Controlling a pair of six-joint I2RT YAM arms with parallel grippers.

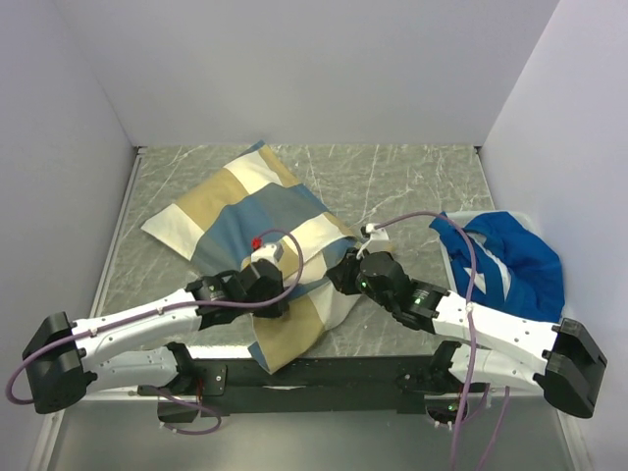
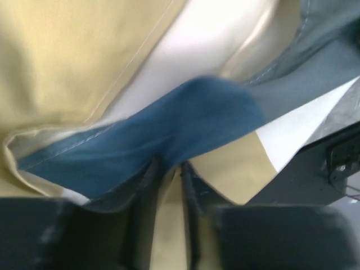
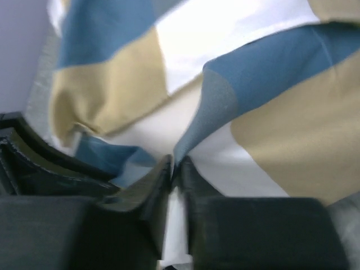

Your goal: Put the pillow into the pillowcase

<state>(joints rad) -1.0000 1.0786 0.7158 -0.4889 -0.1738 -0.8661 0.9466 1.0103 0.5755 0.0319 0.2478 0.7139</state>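
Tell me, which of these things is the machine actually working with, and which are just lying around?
Part of the job:
- the patchwork pillowcase, pinched by the left fingers and the right fingers

Just lying about:
- the royal-blue striped cloth, bunched off to the right

Limp pillowcase (image 1: 245,211) covering centre, blue cloth (image 1: 510,260) heaped at right, open table (image 1: 392,191) between them

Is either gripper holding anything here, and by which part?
Both pinch the limp tan, blue and white patchwork pillowcase: the left gripper a blue-hemmed edge, the right gripper a raised blue fold.
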